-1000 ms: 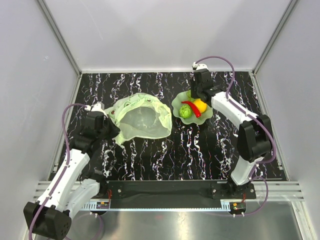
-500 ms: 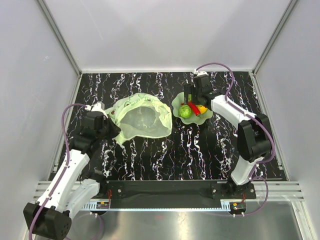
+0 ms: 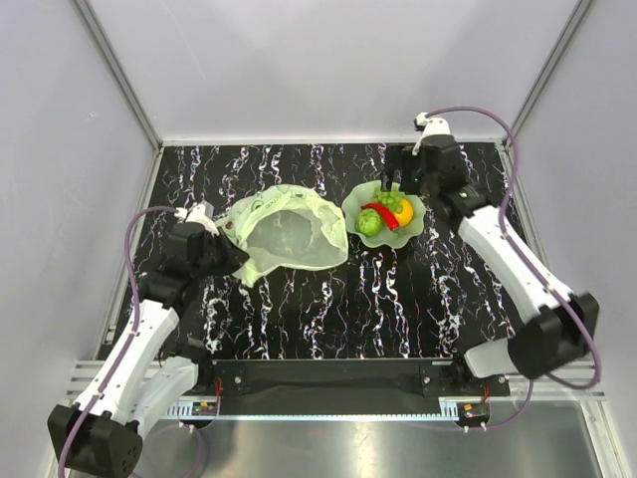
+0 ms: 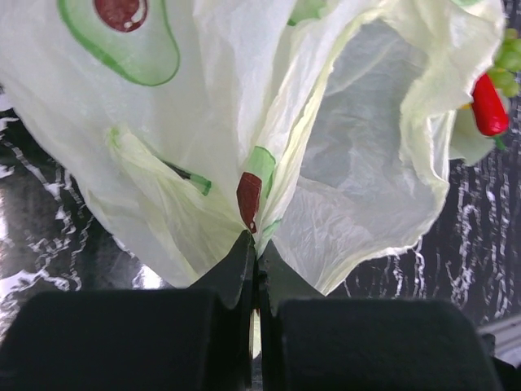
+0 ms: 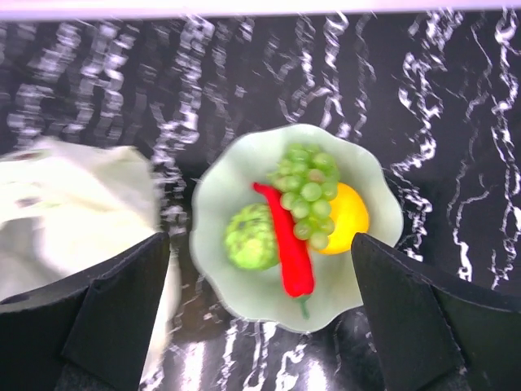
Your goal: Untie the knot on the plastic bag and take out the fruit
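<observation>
The plastic bag point(image 3: 291, 237) lies open-mouthed at the centre left of the table and looks empty inside. My left gripper point(image 3: 230, 259) is shut on its left edge, and the film bunches between the fingertips point(image 4: 256, 244). No knot is in view. The fruit lies in a green wavy-edged dish point(image 3: 350, 211): a green round fruit point(image 5: 248, 237), a long red piece point(image 5: 286, 244), a grape bunch point(image 5: 305, 195) and a yellow-orange fruit point(image 5: 348, 218). Above and just behind the dish, my right gripper point(image 3: 402, 179) hangs open, empty point(image 5: 257, 241).
The black marbled table point(image 3: 328, 309) is boxed in by white walls at the back and on both sides. A metal rail point(image 3: 328, 383) with the arm bases runs along the near edge. The dish point(image 5: 244, 295) sits right beside the bag's edge point(image 5: 73, 204).
My right gripper has opened, left the grape bunch on the dish, and risen back and to the right. The left gripper stays shut on the bag, which shifted slightly.
</observation>
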Tool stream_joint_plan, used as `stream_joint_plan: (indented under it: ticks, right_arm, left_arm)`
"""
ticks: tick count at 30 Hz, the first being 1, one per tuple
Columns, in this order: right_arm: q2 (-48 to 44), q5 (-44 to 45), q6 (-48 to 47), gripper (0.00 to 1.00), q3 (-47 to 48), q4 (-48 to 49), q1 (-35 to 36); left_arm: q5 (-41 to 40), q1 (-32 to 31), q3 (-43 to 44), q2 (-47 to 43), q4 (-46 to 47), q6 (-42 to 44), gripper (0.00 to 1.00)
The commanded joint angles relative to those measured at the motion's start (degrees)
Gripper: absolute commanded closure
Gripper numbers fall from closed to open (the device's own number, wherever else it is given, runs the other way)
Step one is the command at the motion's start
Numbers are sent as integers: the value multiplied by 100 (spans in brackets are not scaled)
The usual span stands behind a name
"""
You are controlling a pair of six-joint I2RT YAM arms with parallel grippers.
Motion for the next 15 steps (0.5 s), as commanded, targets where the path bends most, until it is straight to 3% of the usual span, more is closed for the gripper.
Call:
stream_joint_plan:
  ticks: [1,6,9,10,12,14,15]
  right_arm:
    - [-666,-575,128,0,135,-283,-20]
    - [-1642,-1691,418,0,-498,-319,-20]
    - [-2160,-2420,585,0,-911,-423,-11]
    - [-2292,-2509,629,0,-1034,-494,-29]
    - [-2775,-2711,769,0,-1175,-574,-20]
    - [-3423,-2747,918,0,-1482,-469,-20]
    - [-3645,-2747,954,0,-1570,-459,-20]
  left_arm:
    - [624,31,19,-84,813,57,100]
    - [142,31,510,196,806,434,97]
    - [315,31,678,416,665,724,82]
    - [465,31,687,434,735,795,75]
    - [816,31,626,356,858,901,50]
    - [941,31,538,224,1016,928,34]
    - [1037,31,512,75,1051,980,10]
